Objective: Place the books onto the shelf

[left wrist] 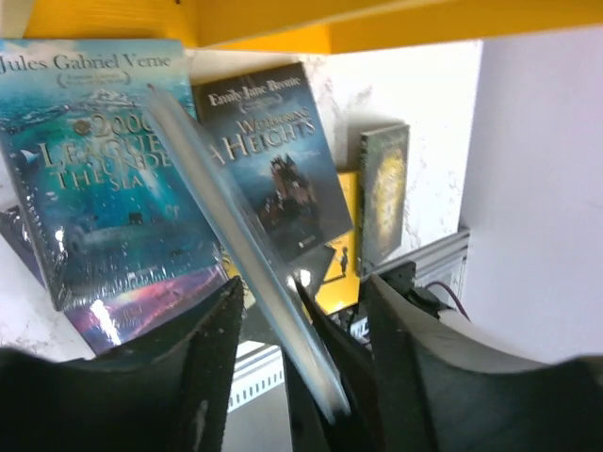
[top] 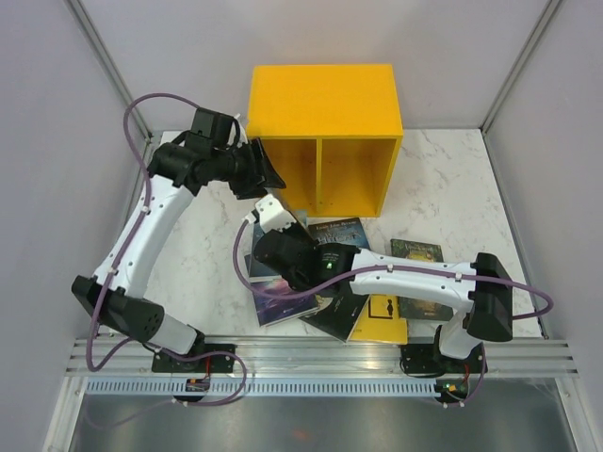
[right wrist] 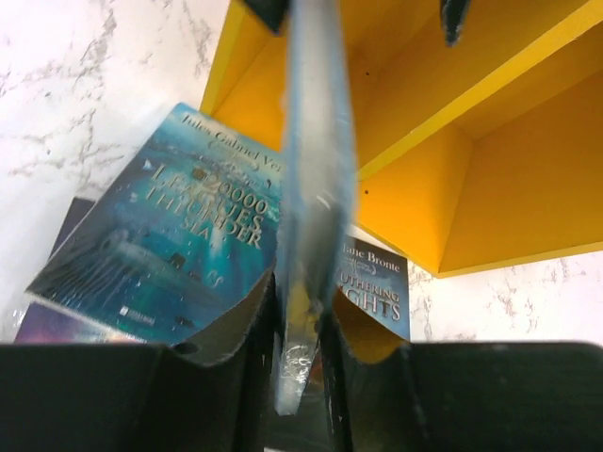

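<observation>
pale-blue book (right wrist: pixel 316 169) edge-on, long axis aimed at the shelf (right wrist: pixel 509 188) just ahead. right pincer (right wrist: pixel 301 320) clamped on its near end, left pincer (left wrist: pixel 303 292) released around it. we'd feed in with the right arm.

**Yellow shelf, blue-toned covers**

The shelf (top: pixel 325 104) is bright yellow, and the desk (top: pixel 452 188) is white marble with grey veins. The pale blue book (right wrist: pixel 316 141) has a glossy sheen. Beside it lie a teal book (left wrist: pixel 94 179), a dark blue book (left wrist: pixel 273 160), a yellow book (top: pixel 391 328) and a green-and-gold book (top: pixel 415 251).

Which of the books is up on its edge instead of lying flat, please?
The thin light-blue book, pinched edge-up in the right gripper; the others, such as Wuthering Heights and the Verne book, lie flat.
</observation>
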